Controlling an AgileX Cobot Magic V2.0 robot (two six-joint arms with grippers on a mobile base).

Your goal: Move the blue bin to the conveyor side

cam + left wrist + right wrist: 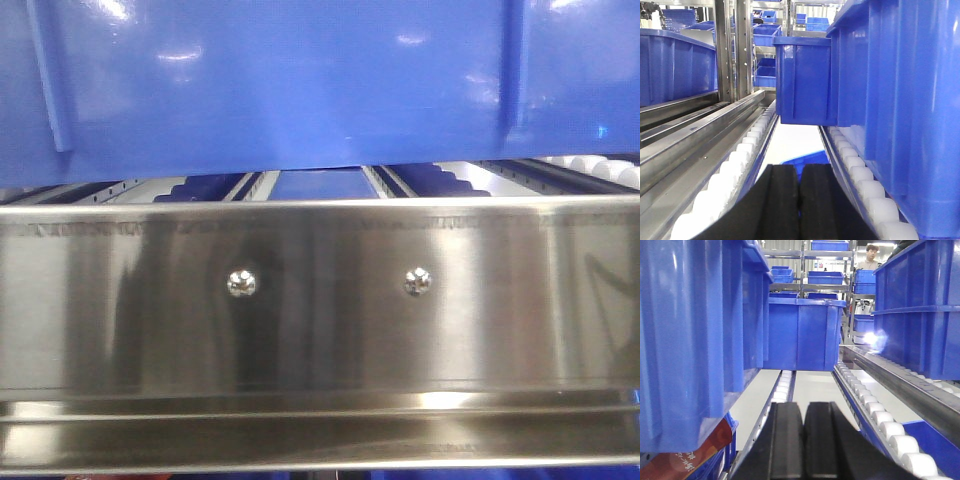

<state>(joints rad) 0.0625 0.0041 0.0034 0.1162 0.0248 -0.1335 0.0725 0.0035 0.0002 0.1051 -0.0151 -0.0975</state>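
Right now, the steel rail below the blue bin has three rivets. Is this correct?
Not quite. The steel rail has two rivets, not three, as the exterior front-facing view shows. It does lie below the blue bin.

The left gripper (800, 174) is held level, its black jaws pressed together on nothing; the right gripper (803, 412) is the same.
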